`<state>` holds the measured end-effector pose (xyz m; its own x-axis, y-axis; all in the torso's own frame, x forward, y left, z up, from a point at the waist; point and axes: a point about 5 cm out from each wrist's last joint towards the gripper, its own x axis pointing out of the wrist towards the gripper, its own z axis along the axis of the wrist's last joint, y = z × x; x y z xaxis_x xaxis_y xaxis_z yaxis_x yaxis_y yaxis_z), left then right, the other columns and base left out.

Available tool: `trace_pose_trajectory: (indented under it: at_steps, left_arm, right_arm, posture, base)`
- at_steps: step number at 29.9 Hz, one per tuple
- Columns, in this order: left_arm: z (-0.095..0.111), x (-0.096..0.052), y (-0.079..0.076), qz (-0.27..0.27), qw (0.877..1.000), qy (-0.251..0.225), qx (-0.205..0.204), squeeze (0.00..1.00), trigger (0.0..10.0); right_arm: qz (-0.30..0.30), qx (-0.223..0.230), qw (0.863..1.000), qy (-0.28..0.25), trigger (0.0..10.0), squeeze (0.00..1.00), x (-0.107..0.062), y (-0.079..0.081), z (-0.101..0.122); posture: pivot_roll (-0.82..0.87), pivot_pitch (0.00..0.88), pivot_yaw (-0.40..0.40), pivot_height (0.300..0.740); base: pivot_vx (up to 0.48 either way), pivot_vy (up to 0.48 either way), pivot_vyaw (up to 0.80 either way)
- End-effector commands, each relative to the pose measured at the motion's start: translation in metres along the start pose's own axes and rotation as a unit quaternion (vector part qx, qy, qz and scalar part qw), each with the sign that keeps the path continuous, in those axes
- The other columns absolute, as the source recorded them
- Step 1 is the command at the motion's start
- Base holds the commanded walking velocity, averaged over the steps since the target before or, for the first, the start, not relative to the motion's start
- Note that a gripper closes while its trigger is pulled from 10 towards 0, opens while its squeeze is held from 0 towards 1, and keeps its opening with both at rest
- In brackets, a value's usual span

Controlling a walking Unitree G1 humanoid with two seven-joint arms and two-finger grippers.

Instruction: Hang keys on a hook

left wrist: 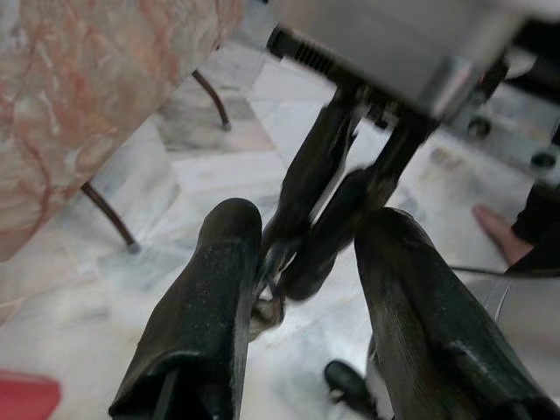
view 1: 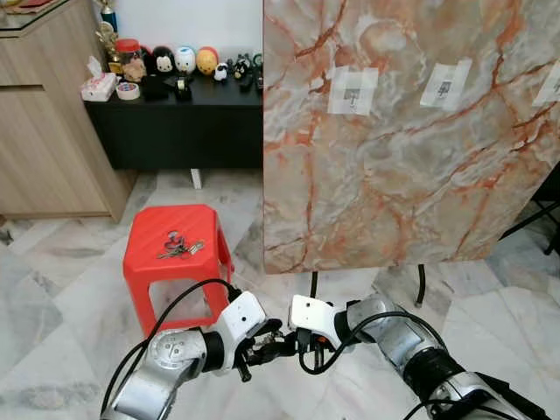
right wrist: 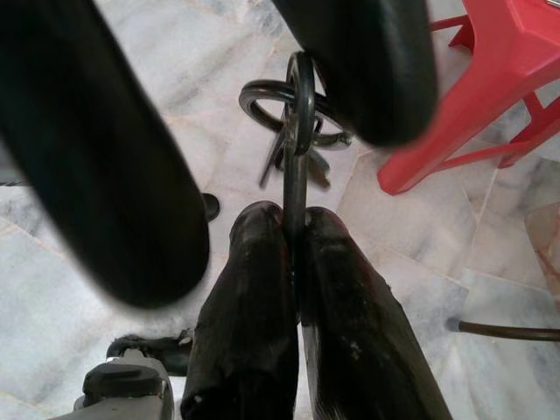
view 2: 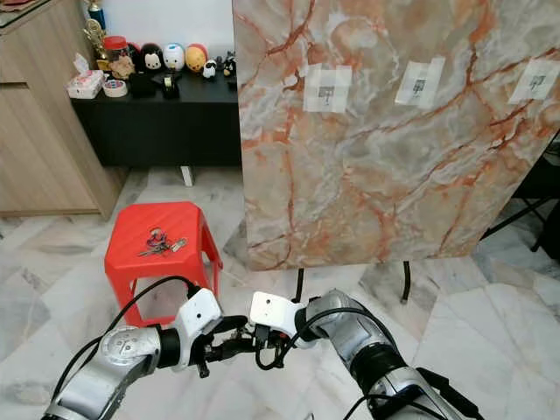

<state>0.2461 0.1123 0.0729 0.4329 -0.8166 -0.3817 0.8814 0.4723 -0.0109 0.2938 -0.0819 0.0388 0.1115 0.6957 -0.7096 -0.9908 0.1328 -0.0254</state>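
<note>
My right gripper (right wrist: 291, 219) is shut on a dark key ring (right wrist: 293, 105), and the keys dangle from it over the marble floor. Low in front of me it meets my left gripper (view 1: 273, 341), which is open, its fingers (left wrist: 210, 297) straddling the right one's tips. A second bunch of keys (view 1: 179, 247) lies on the red plastic stool (view 1: 144, 232). Further ahead stands a marble-patterned board (view 1: 394, 175) with small hooks on white patches (view 1: 353, 90) (view 1: 445, 83).
The board rests on thin black legs (view 1: 313, 284). A black sideboard (view 1: 175, 122) with figurines and a tissue box stands at the back left, beside a wooden cabinet (view 1: 44, 131). A person's foot (left wrist: 499, 229) is on the floor near my grippers.
</note>
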Motion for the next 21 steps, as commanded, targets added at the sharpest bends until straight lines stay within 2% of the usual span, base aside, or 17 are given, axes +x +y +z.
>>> trace_pose_trajectory:
  at_steps: [1, 4, 7, 9, 10, 21]
  left_arm:
    - [0.0053, -0.0005, -0.0002, 0.000, 1.000, -0.012, -0.006, 0.00, 10.0]
    - [0.0066, -0.0015, 0.0009, -0.001, 1.000, -0.016, -0.011, 0.00, 10.0]
    - [0.0049, -0.0035, 0.0015, -0.003, 1.000, -0.009, -0.012, 0.00, 3.8]
    - [0.0047, -0.0039, 0.0017, -0.004, 1.000, -0.007, -0.012, 0.00, 3.8]
    - [0.0044, -0.0040, 0.0015, -0.005, 1.000, -0.004, -0.012, 0.00, 0.0]
    - [0.0021, -0.0042, 0.0022, -0.003, 1.000, 0.011, -0.014, 0.00, 0.0]
  right_arm:
    - [-0.003, -0.010, 1.000, -0.009, 10.0, 0.00, -0.0018, -0.0032, 0.0080]
    - [-0.004, -0.011, 1.000, -0.007, 10.0, 0.00, -0.0018, -0.0034, 0.0079]
    - [-0.006, -0.011, 1.000, -0.009, 10.0, 0.00, -0.0020, -0.0038, 0.0081]
    - [-0.007, -0.010, 1.000, -0.009, 10.0, 0.00, -0.0020, -0.0040, 0.0082]
    - [-0.008, -0.011, 1.000, -0.009, 10.0, 0.00, -0.0022, -0.0042, 0.0085]
    - [-0.018, -0.018, 0.999, -0.023, 10.0, 0.00, -0.0058, -0.0085, 0.0174]
  posture:
    - [0.07, 0.000, -0.095, 0.740]
    - [0.07, 0.000, -0.094, 0.740]
    - [0.07, 0.000, -0.093, 0.740]
    - [0.06, 0.000, -0.089, 0.740]
    - [0.06, 0.000, -0.089, 0.740]
    - [0.07, 0.000, -0.089, 0.740]
  base:
    - [0.000, 0.000, 0.00]
    - [0.000, 0.000, 0.00]
    - [0.000, 0.000, 0.00]
    - [0.000, 0.000, 0.00]
    - [0.000, 0.000, 0.00]
    - [0.000, 0.000, 0.00]
